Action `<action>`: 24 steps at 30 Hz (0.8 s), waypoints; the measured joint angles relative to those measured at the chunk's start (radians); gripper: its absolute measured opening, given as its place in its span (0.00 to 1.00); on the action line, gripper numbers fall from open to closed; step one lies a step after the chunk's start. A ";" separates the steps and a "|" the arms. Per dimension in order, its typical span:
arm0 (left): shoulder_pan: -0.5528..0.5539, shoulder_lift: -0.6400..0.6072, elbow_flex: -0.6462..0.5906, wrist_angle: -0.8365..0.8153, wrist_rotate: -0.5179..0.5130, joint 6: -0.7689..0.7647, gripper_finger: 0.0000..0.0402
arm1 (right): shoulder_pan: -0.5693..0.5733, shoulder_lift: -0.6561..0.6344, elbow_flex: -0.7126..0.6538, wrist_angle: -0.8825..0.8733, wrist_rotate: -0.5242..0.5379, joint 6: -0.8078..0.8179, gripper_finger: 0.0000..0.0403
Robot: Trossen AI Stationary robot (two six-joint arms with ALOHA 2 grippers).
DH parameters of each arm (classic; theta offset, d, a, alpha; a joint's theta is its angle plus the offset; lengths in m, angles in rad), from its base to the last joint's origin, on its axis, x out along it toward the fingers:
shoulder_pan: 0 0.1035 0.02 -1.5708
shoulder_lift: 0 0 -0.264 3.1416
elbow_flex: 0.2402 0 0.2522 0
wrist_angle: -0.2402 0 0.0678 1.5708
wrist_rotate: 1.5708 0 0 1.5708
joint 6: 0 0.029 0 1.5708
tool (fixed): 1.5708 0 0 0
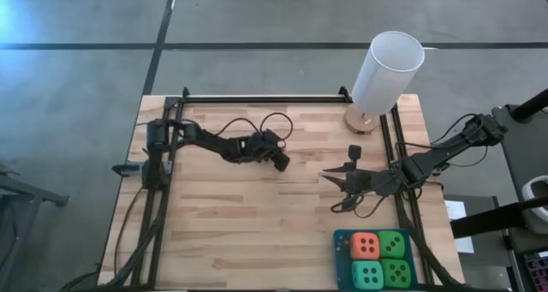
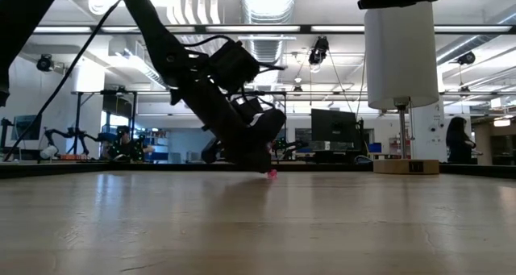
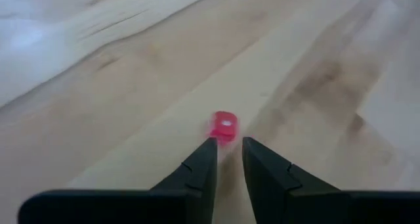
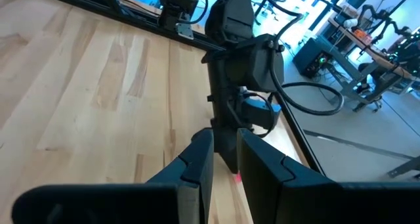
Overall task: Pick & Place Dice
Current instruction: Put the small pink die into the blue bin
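Note:
Four dice sit packed in a teal tray (image 1: 341, 259) at the table's near right corner: orange-red (image 1: 366, 245), bright green (image 1: 392, 243), turquoise (image 1: 368, 273) and bright green (image 1: 396, 272). My left gripper (image 1: 283, 163) (image 3: 228, 144) is low over the middle of the table, tilted down, with its fingers a narrow gap apart. A tiny pink-red piece with a pale hole (image 3: 224, 127) (image 2: 272, 175) lies on the wood just beyond its fingertips. My right gripper (image 1: 328, 175) (image 4: 225, 140) hovers right of centre, pointing at the left gripper, also narrowly open and holding nothing. My left gripper comes slanting down at the pink-red piece (image 3: 225, 135), which lies flat on the table right at the fingertips (image 3: 209, 148). The piece is in front of the fingers, not between them. I cannot tell whether a fingertip touches it.
A tall white cylinder (image 1: 387, 72) stands on a round wooden base (image 1: 360, 119) at the far right of the table. A black frame rail (image 1: 257, 98) runs along the far edge, and rails and cables run down both sides. Bare wood lies between the grippers and the tray.

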 joint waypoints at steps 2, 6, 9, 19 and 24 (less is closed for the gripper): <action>-0.004 0.000 0.000 0.009 0.011 0.002 0.19 | 0.000 0.000 0.000 0.002 0.000 0.000 0.16; -0.009 0.000 0.000 0.016 0.014 0.019 0.19 | 0.000 0.000 0.000 0.004 0.000 0.000 0.16; -0.010 -0.002 0.000 0.015 0.015 0.026 0.19 | 0.000 0.000 0.000 0.004 0.000 0.007 0.16; -0.010 -0.175 -0.001 -0.103 0.011 0.081 0.19 | 0.000 0.004 0.000 0.004 -0.005 0.043 0.23; -0.014 -0.288 -0.028 -0.156 -0.003 0.081 0.19 | -0.002 0.027 0.000 0.004 -0.006 0.050 0.33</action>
